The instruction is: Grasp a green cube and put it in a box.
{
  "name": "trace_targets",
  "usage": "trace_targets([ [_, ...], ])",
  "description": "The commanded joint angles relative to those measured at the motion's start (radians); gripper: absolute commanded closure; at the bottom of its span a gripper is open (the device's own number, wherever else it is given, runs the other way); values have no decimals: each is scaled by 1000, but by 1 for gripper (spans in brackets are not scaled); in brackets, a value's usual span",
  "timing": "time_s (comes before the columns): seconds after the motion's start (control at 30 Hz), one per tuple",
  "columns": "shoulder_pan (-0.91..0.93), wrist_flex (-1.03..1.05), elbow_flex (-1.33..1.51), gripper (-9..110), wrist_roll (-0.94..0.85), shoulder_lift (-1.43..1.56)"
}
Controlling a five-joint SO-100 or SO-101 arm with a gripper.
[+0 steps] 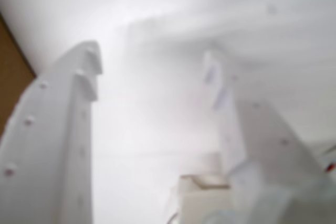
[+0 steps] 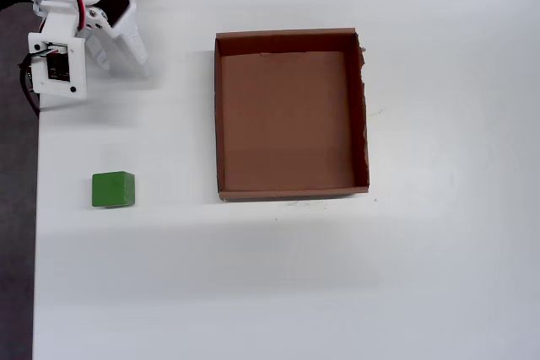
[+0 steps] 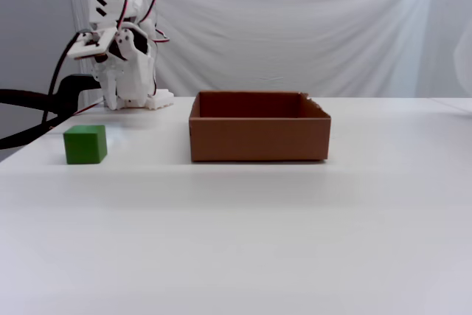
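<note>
The green cube (image 2: 113,190) (image 3: 85,144) sits alone on the white table, left of the box in the overhead view. The box (image 2: 218,115) (image 3: 258,138) is a shallow brown cardboard tray with nothing inside. My gripper (image 2: 122,63) (image 3: 129,101) hangs folded close to the arm's base at the table's far left corner, well away from the cube. In the wrist view the two white fingers stand apart around bare white surface, so the gripper (image 1: 152,64) is open and holds nothing. That view does not show the cube.
The arm's base and cables (image 2: 51,65) fill the top-left corner in the overhead view. The table edge (image 2: 35,233) runs down the left side, close to the cube. A white cloth (image 3: 295,27) hangs behind the table. A blurred brown patch (image 1: 10,77) shows at the wrist view's left edge.
</note>
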Motion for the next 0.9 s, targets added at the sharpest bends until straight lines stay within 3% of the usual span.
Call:
trace_targets([
  [0.0, 3, 5, -6, 79, 8, 5],
  [0.57, 43, -8, -8, 78, 0, -6],
  [0.87, 35, -164, -189, 73, -2, -278],
])
